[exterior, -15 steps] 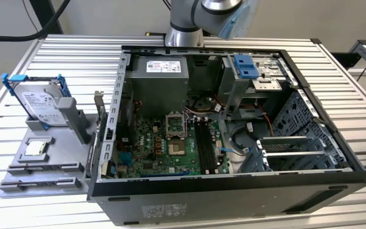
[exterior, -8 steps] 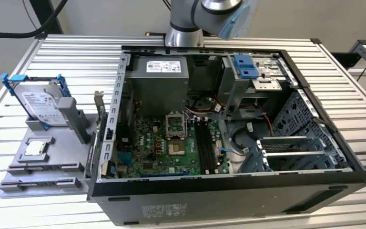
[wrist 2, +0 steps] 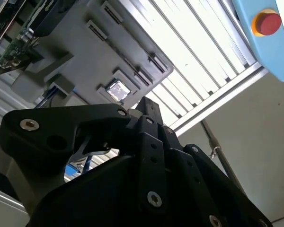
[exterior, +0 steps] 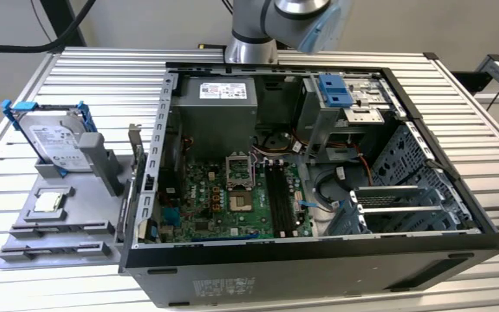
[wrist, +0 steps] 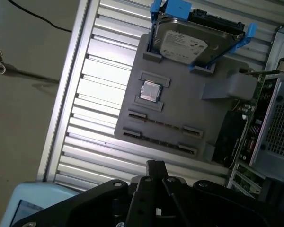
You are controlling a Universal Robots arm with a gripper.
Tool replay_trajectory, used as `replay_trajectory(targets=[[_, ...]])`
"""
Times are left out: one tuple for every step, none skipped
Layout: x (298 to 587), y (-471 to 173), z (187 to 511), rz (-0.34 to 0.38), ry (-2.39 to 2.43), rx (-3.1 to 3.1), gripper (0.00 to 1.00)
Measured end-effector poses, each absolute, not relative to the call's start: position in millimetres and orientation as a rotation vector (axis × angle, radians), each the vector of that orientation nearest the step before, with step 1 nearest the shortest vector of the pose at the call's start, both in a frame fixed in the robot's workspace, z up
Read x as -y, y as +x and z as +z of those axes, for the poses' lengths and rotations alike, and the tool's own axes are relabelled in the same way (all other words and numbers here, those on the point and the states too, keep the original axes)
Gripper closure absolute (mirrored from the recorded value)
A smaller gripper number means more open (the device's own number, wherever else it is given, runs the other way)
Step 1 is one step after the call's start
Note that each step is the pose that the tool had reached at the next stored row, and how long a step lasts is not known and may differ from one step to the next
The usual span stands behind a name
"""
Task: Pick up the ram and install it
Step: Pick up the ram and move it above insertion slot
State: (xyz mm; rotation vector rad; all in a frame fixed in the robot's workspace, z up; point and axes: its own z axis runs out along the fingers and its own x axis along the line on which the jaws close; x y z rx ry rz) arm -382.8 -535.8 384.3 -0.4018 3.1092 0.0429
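Observation:
The ram shows edge-on as a long thin strip held between two end holders on the grey parts tray, just below the square silver processor chip. A second similar strip sits in the holders beside it. My black gripper hangs above the slatted table, short of the tray's ram side and touching nothing. In the second wrist view the gripper points toward the same tray. In the exterior view the tray lies left of the open computer case.
A hard drive in a blue bracket stands at the tray's far end. An expansion card stands upright between tray and case. The motherboard lies inside the case with long black slots. The arm rises behind the case.

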Motion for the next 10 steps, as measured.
replay_trajectory(targets=[[536.0, -381.0, 384.2, 0.044, -0.404, -3.112, 1.0], [536.1, -379.5, 384.0, 0.044, -0.406, -3.115, 1.0], [536.1, -378.7, 383.8, 0.045, -0.411, -3.115, 1.0], [536.1, -378.5, 383.6, 0.045, -0.425, -3.114, 1.0], [536.1, -378.5, 383.4, 0.045, -0.449, -3.111, 1.0], [536.1, -378.5, 383.3, 0.045, -0.473, -3.107, 1.0], [536.1, -378.4, 383.1, 0.045, -0.501, -3.103, 1.0], [536.1, -378.3, 383.1, 0.045, -0.529, -3.099, 1.0], [536.1, -378.3, 383.1, 0.044, -0.556, -3.094, 1.0], [536.1, -378.4, 383.0, 0.044, -0.582, -3.09, 1.0]])
